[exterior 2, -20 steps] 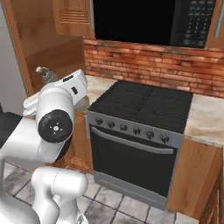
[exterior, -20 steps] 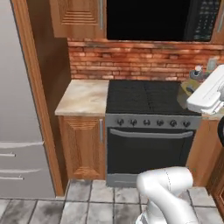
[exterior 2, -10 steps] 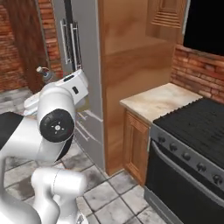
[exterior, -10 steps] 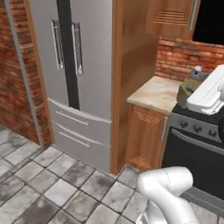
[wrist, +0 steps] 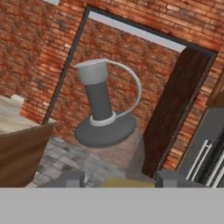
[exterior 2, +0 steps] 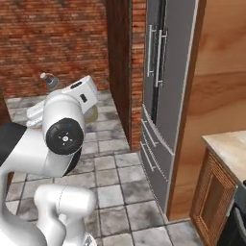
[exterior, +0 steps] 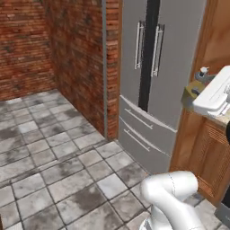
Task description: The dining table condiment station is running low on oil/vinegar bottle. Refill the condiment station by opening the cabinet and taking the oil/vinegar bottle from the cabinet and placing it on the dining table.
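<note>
We are in a home kitchen. A tall stainless-steel refrigerator (exterior: 150,85) with double doors, long bar handles and two freezer drawers stands set into reddish-brown wood panelling (exterior 2: 218,86). Beside it we see a low wooden base cabinet (exterior 2: 211,197) with a louvred door under a beige marbled countertop (exterior 2: 230,146). Red brick walls (exterior: 31,40) close the room, and grey stone tiles (exterior: 54,170) cover the floor. In the hand view we make out a dark-framed doorway (wrist: 109,65) in the brick.
</note>
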Controlling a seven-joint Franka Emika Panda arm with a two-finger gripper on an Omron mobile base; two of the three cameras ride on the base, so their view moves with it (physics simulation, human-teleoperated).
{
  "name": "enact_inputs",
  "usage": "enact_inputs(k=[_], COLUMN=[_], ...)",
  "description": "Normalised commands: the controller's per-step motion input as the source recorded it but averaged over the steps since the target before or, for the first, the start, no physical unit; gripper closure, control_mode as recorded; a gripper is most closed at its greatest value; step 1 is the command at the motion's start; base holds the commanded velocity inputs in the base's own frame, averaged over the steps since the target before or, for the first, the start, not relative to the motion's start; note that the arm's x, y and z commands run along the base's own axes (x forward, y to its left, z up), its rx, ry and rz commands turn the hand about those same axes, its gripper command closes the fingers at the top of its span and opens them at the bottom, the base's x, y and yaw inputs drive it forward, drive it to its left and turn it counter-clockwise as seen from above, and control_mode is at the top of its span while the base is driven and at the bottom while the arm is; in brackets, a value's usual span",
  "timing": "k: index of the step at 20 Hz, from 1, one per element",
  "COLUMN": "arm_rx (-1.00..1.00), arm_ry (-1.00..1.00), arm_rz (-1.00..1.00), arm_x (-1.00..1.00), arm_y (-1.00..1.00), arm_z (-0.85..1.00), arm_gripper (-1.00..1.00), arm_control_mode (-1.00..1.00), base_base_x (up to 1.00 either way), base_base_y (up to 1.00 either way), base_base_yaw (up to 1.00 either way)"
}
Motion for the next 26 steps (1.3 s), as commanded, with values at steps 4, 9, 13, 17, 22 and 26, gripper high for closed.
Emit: enact_inputs(k=[4,9,13,17,22,26], arm_rx=[0.0,0.0,0.0,0.0,0.0,0.0], arm_ry=[0.0,0.0,0.0,0.0,0.0,0.0], arm_rz=[0.0,0.0,0.0,0.0,0.0,0.0], arm_x=[0.0,0.0,0.0,0.0,0.0,0.0], arm_y=[0.0,0.0,0.0,0.0,0.0,0.0], arm_z=[0.0,0.0,0.0,0.0,0.0,0.0], arm_gripper=[1.0,1.0,1.0,1.0,1.0,1.0], arm_control_mode=[1.0,1.0,1.0,1.0,1.0,1.0], base_base_x=[0.79,0.99,1.0,1.0,1.0,1.0], base_base_y=[0.4,0.35,0.28,0.17,0.02,-0.01], base_base_yaw=[0.54,0.47,0.44,0.48,0.49,0.43])
